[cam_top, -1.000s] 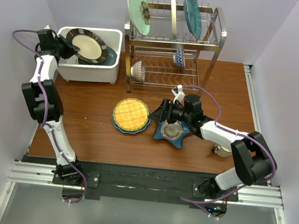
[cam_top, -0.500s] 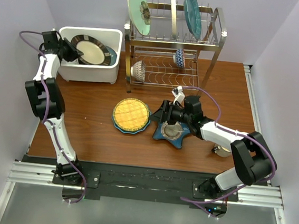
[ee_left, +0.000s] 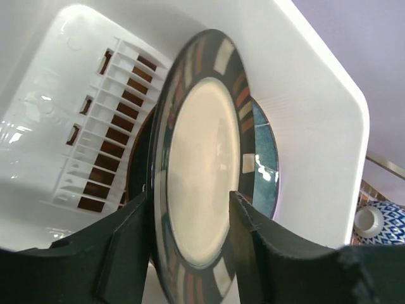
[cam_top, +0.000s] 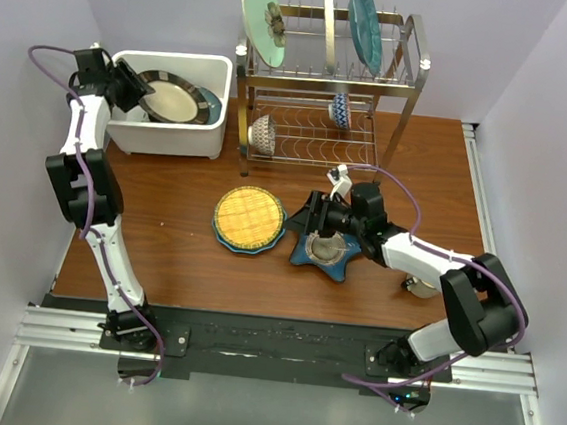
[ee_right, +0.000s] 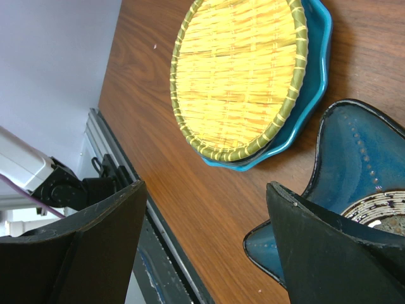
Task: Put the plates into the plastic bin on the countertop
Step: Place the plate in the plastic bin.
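A black-striped plate [cam_top: 172,99] [ee_left: 202,164] with a cream centre lies tilted in the white plastic bin [cam_top: 165,139] [ee_left: 316,95], leaning on a teal plate [ee_left: 264,171] beneath it. My left gripper [cam_top: 125,87] [ee_left: 190,197] straddles its near rim at the bin's left wall, jaws parted wider than the rim. On the table, my right gripper [cam_top: 308,218] [ee_right: 205,187] hovers open at the left point of a dark blue star-shaped plate [cam_top: 344,267] [ee_right: 354,145]. Its right finger is over that plate's edge.
A small patterned bowl [cam_top: 328,245] sits on the star plate. A yellow woven plate [cam_top: 248,219] [ee_right: 240,69] lies on a teal scalloped one [ee_right: 313,76] left of it. The wire rack [cam_top: 406,84] behind holds upright plates and two bowls.
The left jaws have widened around the striped plate's rim. The plate has settled lower in the bin. The right arm is still.
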{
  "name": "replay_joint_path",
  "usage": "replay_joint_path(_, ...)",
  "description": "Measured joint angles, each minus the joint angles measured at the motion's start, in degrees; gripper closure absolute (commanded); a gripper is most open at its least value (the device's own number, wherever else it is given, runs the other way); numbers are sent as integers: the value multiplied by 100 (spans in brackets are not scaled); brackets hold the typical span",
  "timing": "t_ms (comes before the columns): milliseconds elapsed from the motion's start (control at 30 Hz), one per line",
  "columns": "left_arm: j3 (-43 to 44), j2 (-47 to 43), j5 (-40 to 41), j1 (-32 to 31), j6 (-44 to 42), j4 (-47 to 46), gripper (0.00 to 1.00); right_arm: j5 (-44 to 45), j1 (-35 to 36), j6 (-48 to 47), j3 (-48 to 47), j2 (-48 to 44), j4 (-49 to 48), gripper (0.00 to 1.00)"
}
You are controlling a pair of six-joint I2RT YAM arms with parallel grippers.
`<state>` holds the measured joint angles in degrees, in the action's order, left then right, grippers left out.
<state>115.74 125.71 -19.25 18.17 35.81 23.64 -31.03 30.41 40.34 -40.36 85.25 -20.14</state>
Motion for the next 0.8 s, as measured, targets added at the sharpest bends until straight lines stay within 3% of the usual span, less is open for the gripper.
replay_joint_path(400, 61, -4, 651, -22, -400, 492, 27, 0, 0, 15, 26, -98, 2, 20)
replay_joint_path(800, 214, -437, 1335, -33, -693, 774, 23, 0, 0, 13, 28, -214, 7, 20)
